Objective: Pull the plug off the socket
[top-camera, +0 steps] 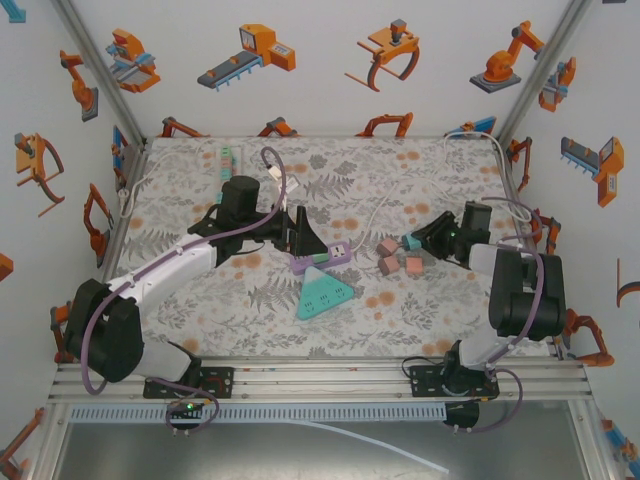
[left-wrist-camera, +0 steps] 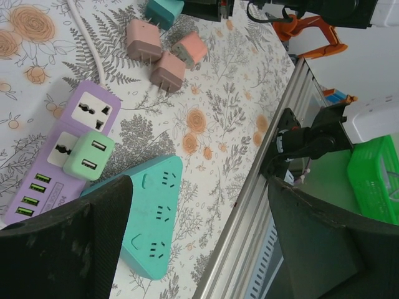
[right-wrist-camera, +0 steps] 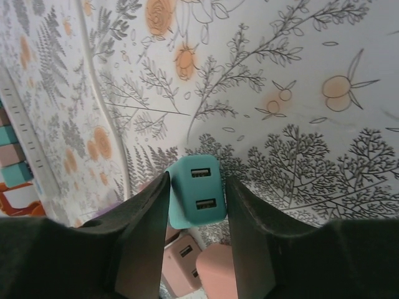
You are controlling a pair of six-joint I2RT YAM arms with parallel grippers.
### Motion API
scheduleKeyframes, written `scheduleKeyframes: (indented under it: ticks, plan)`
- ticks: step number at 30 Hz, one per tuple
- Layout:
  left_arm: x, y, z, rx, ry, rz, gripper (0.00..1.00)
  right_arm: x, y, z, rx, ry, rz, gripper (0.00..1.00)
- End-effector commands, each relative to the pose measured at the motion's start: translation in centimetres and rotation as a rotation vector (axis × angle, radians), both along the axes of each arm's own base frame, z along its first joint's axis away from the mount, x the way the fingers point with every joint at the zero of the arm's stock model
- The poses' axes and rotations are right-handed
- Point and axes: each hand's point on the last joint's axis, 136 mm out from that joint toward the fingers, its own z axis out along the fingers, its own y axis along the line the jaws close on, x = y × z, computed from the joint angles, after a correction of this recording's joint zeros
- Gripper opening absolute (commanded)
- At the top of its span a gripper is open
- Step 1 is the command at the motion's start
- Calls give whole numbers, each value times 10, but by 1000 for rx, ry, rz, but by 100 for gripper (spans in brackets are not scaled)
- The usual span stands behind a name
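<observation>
top view: the left gripper [top-camera: 302, 236] hangs over the middle of the table, right above the far end of the purple power strip [top-camera: 322, 258]. the teal triangular socket [top-camera: 323, 295] lies just nearer the front edge, touching or almost touching the strip. toward the right edge, the right gripper [top-camera: 420, 240] sits low with a teal plug [top-camera: 408, 243] at its tips. three pink plugs [top-camera: 398, 260] lie loose between it and the strip. a second strip [top-camera: 228, 160] lies by the far left corner.

left wrist view: the left gripper [left-wrist-camera: 199, 187] has its jaws spread wide and holds nothing. the green plug [left-wrist-camera: 88, 156] sits seated in the purple power strip [left-wrist-camera: 37, 187], beyond the left finger [left-wrist-camera: 68, 249] and outside the gap between the fingers. the teal triangular socket [left-wrist-camera: 153, 218] lies against the strip, partly under that finger. the pink plugs [left-wrist-camera: 165, 56] and a white cable [left-wrist-camera: 87, 37] lie farther off.

right wrist view: the right gripper [right-wrist-camera: 198, 199] has its jaws narrowly apart on either side of the teal plug [right-wrist-camera: 198, 196], which shows its two usb ports. one finger [right-wrist-camera: 149, 224] meets the plug's side. whether the plug is clamped or merely bracketed, i cannot tell. pink plugs [right-wrist-camera: 187, 261] lie just below it, and the white cable [right-wrist-camera: 118, 149] curves past on the left.
</observation>
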Motion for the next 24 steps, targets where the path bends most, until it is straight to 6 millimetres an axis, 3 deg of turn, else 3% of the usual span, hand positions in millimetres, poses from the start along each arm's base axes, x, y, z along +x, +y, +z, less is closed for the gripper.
scheduleKeyframes:
  ticks: [1,8,12,14,20,24]
  plan:
    - [5,-2,10,2,-51,-2,81,-3,-8,2,-57,9,-4,44]
    - [13,6,4,48,-63,70,81,-1,-16,23,-141,-17,11,50]
    - [21,18,3,82,-88,153,81,10,-13,61,-192,-133,51,50]
    - [27,26,2,92,-91,200,81,16,-2,85,-239,-223,106,50]
    - [46,54,-5,108,-70,366,80,20,68,157,-409,-515,410,49]
    - [58,70,-9,112,-34,453,80,-4,143,191,-541,-794,751,50]
